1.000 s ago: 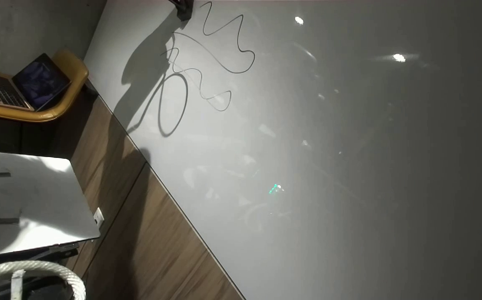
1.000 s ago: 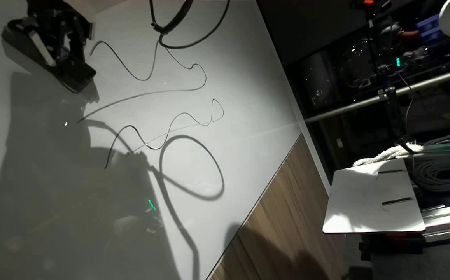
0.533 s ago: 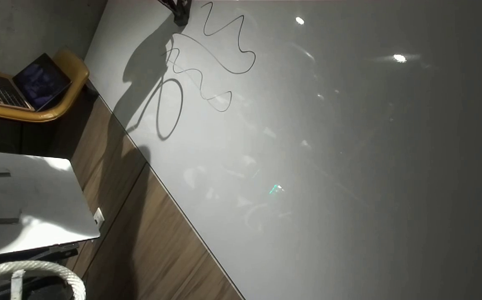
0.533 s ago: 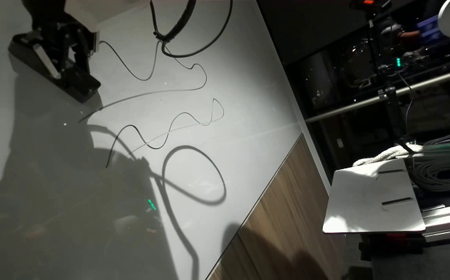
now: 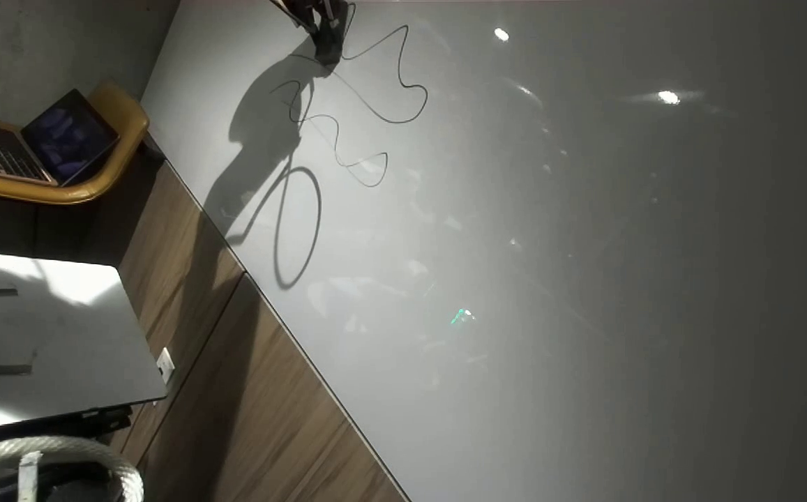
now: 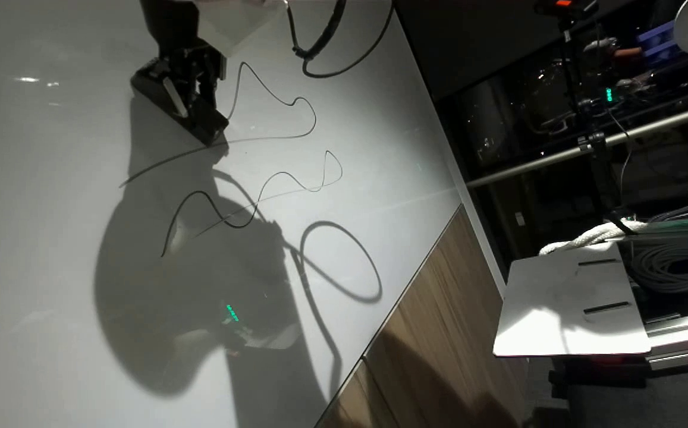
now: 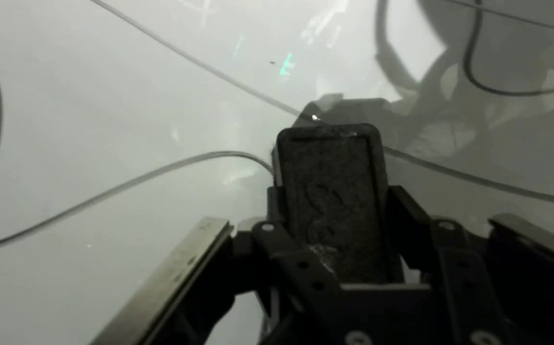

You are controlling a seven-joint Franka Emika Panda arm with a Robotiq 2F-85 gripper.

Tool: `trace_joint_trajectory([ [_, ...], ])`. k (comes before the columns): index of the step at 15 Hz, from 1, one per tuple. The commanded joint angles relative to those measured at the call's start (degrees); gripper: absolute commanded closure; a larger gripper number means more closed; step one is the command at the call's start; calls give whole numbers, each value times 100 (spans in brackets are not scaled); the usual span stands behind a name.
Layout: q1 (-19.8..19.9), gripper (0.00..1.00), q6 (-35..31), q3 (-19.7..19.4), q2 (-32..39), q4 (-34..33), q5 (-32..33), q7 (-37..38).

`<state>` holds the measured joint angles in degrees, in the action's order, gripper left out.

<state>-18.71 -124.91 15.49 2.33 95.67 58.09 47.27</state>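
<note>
Gripping a dark block [image 7: 334, 187] near thin wavy lines [image 7: 454, 173] on a glossy white surface [image 5: 584, 390].
Pinching the dark block along both long sides with the gripper [image 7: 338, 211], set as narrow as the block itself; hiding a stretch of the nearest line behind it in the wrist view. Hard to tell about actual contact with the surface. Reaching in from the top edge in both exterior views, near a looped black cable [image 6: 326, 37] in an exterior view. Casting a broad shadow [image 6: 147, 285] over the white surface and onto the wooden panel [image 6: 427, 279]. Showing well apart, in an exterior view, an open laptop [image 5: 61, 143] on a yellow chair [image 5: 124, 115], and below them a pale plate [image 5: 61, 328] with two slots and a thick rope [image 5: 61, 444].
</note>
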Motion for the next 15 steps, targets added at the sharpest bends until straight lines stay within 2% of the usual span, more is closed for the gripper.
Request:
trace_joint_trajectory([
  [1, 495, 71, -281, -370, -491, 501, 145, 104],
  [6, 1073, 71, -693, -768, -1090, 1187, 102, 132],
  [10, 1583, 71, -1429, -1264, -1373, 1656, 5, -8],
  [13, 1756, 71, -1848, -1398, -1466, 1896, -188, 24],
  [15, 1765, 71, -2164, -1430, -1494, 2057, -539, -67],
])
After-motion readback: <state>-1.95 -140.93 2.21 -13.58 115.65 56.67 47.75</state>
